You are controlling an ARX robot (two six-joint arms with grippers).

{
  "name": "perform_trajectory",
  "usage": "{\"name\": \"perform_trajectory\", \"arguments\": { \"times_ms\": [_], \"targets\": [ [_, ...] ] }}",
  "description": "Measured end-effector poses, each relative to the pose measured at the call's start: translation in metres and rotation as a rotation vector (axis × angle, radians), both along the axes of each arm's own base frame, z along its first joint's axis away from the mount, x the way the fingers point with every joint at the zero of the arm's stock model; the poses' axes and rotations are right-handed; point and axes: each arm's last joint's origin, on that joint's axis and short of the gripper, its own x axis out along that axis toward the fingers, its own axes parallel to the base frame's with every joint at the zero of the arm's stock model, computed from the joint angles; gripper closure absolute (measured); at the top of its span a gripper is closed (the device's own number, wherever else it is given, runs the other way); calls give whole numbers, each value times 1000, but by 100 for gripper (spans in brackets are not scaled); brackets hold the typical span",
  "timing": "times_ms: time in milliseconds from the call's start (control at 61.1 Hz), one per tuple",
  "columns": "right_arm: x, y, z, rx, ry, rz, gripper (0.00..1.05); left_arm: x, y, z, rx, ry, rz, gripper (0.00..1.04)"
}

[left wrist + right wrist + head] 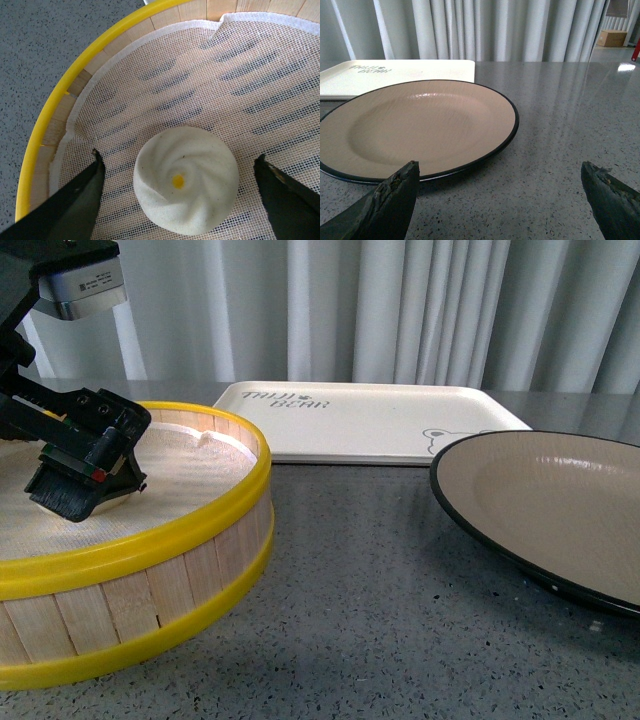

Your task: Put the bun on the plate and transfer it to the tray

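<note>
Shows, from the front, the left gripper (85,495) inside the yellow-rimmed slatted-wood steamer (230,500), matte tray (370,425) behind, glossy beige plate (560,500) rightward; from the left wrist, jaws wide apart flanking the pleated bun (186,180) on white mesh (225,75); from the right wrist, the right gripper (498,170) spread empty before that plate.

Your front view sits low over the table (370,580), facing the curtain (420,310), with the steamer (190,575) at lower left and the plate (560,510) at right. Your left wrist view looks straight down, close, into that steamer. Your right wrist view skims the plate toward the tray (395,77); the front view shares those 2.
</note>
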Motion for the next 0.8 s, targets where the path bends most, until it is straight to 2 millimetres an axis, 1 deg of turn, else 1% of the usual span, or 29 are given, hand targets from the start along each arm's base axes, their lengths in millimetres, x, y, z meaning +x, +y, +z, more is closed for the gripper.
{"name": "perform_trajectory", "arguments": {
  "times_ms": [278,295,360,458,507,802],
  "targets": [
    [0,0,0,0,0,0,9,0,0,-2,3,0,-3,65],
    [0,0,0,0,0,0,9,0,0,-2,3,-1,-3,70],
    [0,0,0,0,0,0,9,-1,0,-3,5,0,-5,83],
    [0,0,0,0,0,0,9,-1,0,-2,5,-2,-7,97],
    [0,0,0,0,0,0,9,-1,-1,-1,4,-5,-8,101],
    [0,0,0,0,0,0,9,-8,1,6,-21,-4,-35,101]
  ]
}}
